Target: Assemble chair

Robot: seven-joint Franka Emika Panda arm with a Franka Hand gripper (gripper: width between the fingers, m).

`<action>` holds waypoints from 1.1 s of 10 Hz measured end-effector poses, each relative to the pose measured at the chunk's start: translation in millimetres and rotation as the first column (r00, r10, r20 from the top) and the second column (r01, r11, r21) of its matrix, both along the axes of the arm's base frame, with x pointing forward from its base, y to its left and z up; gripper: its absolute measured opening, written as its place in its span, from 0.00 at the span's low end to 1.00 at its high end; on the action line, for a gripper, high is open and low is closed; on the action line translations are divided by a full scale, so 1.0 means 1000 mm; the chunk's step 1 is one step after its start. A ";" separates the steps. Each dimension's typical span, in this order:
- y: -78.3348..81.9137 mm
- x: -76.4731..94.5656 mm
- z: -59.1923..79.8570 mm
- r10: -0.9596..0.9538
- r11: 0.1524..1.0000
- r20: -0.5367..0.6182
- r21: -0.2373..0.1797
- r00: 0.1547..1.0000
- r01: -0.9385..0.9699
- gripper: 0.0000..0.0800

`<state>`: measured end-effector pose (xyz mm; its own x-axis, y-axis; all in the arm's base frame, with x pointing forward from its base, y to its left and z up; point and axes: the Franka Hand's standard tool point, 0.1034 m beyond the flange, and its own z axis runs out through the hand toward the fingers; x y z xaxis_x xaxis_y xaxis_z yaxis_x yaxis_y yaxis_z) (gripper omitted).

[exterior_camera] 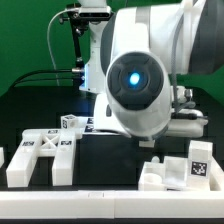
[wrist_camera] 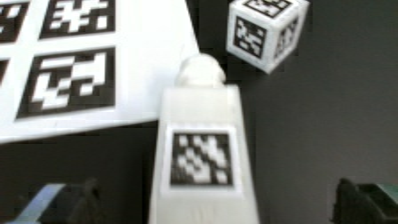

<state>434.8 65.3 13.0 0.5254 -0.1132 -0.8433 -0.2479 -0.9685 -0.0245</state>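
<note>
The wrist view looks down on a long white chair part (wrist_camera: pixel 199 150) lying on the black worktop (wrist_camera: pixel 329 120). It has a rounded tip and carries 1 square black-and-white marker tag on its upper face. The tag is a blocky pattern, blurred, with no letters I can make out.

The gripper (wrist_camera: pixel 214 205) is spread wide. Its 2 dark fingertips (wrist_camera: pixel 63 205) stand 1 on each side of the part, with a dark gap between each fingertip and the part, so nothing is pinched.

Beside the part's tip lies the marker board (wrist_camera: pixel 125 60), flat and white, with 4 tags at least partly in frame. Past the tip and apart from it, a small white block (wrist_camera: pixel 267 35) sits tilted, with tags on 3 visible faces.

In the exterior view the arm (exterior_camera: pixel 140 80), with a glowing blue ring on its joint, hides the gripper. On that view's left a white slatted piece (exterior_camera: pixel 40 155) bears several tags. On its right a white piece (exterior_camera: pixel 185 165) shows 1 tag.
</note>
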 end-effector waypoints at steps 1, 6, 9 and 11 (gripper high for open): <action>-0.001 -0.010 -0.008 -0.005 1.000 -0.041 -0.012 0.999 0.004 0.81; -0.002 -0.011 -0.009 -0.010 1.000 -0.045 -0.018 0.999 0.010 0.35; -0.011 0.011 0.024 0.015 1.000 -0.049 -0.010 0.999 -0.016 0.35; -0.009 0.065 0.065 0.042 0.999 0.138 -0.026 0.990 -0.039 0.35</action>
<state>500.0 55.8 78.1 0.6413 -0.1082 -0.7596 -0.2040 -0.9784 -0.0328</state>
